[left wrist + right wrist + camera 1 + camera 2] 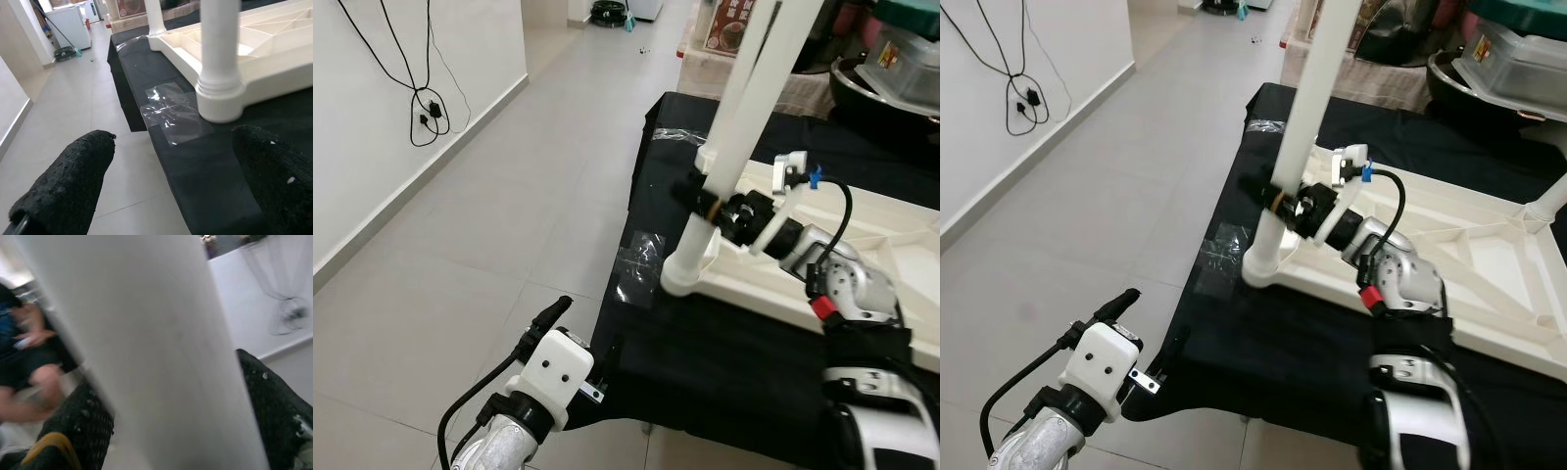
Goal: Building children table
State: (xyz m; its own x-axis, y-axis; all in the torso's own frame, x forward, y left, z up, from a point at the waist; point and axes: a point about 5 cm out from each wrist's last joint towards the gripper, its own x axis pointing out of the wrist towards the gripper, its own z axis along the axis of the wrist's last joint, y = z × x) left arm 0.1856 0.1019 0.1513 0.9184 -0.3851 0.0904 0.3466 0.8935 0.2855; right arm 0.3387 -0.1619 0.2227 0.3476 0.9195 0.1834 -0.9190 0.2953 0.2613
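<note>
A white plastic children's table [1489, 255] lies upside down on a black cloth [724, 372]. A white table leg [749, 108] stands tilted in its near left corner socket [687, 266]. My right gripper [705, 201] is shut on this leg just above the socket. In the right wrist view the leg [146, 347] sits between both black fingers [274, 401]. My left gripper [176, 161] is open and holds nothing. It hovers low beside the cloth's front left corner, with its fingers [73, 181] pointing toward the socket [220, 98].
Clear tape [641, 259] holds the cloth's left edge down. Grey tiled floor [489, 225] stretches to my left, with cables [426, 108] hanging on the wall. Another leg [1549, 201] stands at the table's far right. Pots and boxes [891, 59] crowd the back. A seated person [29, 347] is behind.
</note>
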